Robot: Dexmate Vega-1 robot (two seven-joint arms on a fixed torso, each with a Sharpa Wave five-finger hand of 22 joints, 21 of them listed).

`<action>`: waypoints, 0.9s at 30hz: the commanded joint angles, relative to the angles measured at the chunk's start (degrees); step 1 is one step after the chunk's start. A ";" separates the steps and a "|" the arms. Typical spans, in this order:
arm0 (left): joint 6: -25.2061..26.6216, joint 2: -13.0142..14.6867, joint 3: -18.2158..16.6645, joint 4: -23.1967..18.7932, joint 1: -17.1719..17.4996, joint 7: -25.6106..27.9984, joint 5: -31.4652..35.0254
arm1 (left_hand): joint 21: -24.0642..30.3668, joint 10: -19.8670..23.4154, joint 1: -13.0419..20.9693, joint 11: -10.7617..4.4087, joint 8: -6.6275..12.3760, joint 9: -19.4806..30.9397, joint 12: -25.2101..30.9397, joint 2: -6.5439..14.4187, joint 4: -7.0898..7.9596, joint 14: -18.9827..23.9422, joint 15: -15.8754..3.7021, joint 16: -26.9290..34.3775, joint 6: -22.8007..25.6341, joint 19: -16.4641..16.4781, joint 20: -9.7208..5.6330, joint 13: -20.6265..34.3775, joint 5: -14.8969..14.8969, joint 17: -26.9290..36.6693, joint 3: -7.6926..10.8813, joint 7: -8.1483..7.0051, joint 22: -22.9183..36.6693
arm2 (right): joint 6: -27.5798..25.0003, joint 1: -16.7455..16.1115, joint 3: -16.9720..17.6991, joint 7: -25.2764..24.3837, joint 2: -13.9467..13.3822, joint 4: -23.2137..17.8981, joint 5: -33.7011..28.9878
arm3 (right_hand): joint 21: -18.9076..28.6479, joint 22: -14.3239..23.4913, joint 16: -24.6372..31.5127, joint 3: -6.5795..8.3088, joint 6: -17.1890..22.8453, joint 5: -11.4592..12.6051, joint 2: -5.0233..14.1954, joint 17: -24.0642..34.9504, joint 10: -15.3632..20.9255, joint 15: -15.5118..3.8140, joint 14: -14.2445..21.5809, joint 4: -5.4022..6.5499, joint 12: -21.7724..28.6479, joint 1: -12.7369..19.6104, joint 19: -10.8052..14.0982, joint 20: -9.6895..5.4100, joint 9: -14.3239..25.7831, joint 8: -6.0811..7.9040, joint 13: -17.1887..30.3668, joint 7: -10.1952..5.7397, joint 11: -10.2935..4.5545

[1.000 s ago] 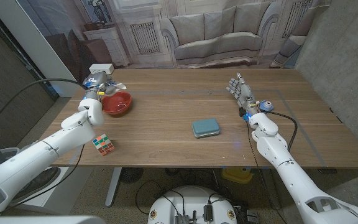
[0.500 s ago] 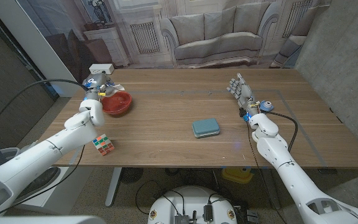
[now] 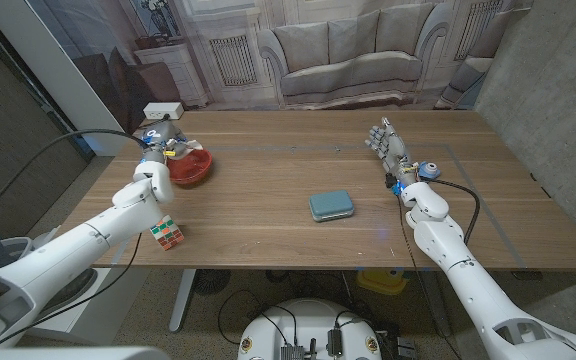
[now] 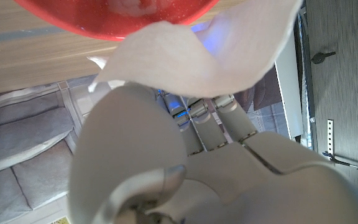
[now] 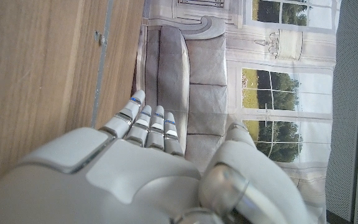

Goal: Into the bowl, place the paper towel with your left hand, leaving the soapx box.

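The red bowl point(image 3: 190, 168) stands at the table's far left. My left hand point(image 3: 161, 150) hovers at the bowl's left rim and holds the white paper towel point(image 4: 197, 56). In the left wrist view the towel hangs from the fingers point(image 4: 210, 121) over the bowl point(image 4: 104, 18). The teal soap box point(image 3: 331, 205) lies near the table's middle, well apart from both hands. My right hand point(image 3: 386, 145) points level toward the sofa at the right side, fingers apart and holding nothing.
A Rubik's cube point(image 3: 166, 234) lies near the front edge, beside my left forearm. A small white box point(image 3: 163, 110) sits at the far left corner behind the bowl. A sofa stands beyond the table.
My left hand has moved slightly nearer and toward the bowl's rim with the paper towel. The right arm and the soap box have not moved.
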 commanded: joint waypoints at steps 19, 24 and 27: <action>-0.20 -4.17 4.36 7.55 -3.31 0.25 0.98 | -0.11 0.73 -0.19 -0.19 0.30 0.09 -0.38 -0.13 0.07 0.31 -1.69 -0.30 0.58 -0.30 0.00 0.25 -0.07 0.35 0.62 -0.07 0.32 | -1.88 -0.40 1.25 -0.64 -1.82 -3.29 0.25 | -0.52 0.27 -0.11 0.04 0.73 -0.21 0.17 0.29 0.39 -0.09 0.33 -0.50 -0.29 0.09 0.86 -0.23 0.21 -0.12 0.17 -0.12 -0.05; -0.13 -4.48 4.46 8.01 -3.24 0.67 0.57 | -0.16 0.57 -0.20 -0.18 0.25 0.08 -0.46 -0.11 0.09 0.24 -1.72 -0.32 0.46 -0.51 0.05 0.37 -0.06 0.39 0.67 -0.15 0.34 | -2.22 -0.27 1.15 -0.47 -2.01 -3.19 0.20 | -0.58 0.27 -0.10 0.03 0.76 -0.20 0.19 0.29 0.43 -0.08 0.36 -0.51 -0.28 0.08 0.88 -0.24 0.21 -0.11 0.17 -0.11 -0.05; 0.24 -4.73 4.44 8.15 -3.17 0.87 0.28 | -0.20 0.53 -0.18 -0.23 0.27 0.08 -0.47 -0.08 0.08 0.26 -1.73 -0.31 0.52 -0.64 0.06 0.44 -0.06 0.42 0.70 -0.13 0.35 | -2.24 -0.20 1.08 -0.43 -2.05 -3.01 0.11 | -0.62 0.27 -0.11 0.02 0.76 -0.20 0.21 0.30 0.41 -0.07 0.34 -0.51 -0.29 0.06 0.89 -0.22 0.21 -0.11 0.17 -0.09 -0.03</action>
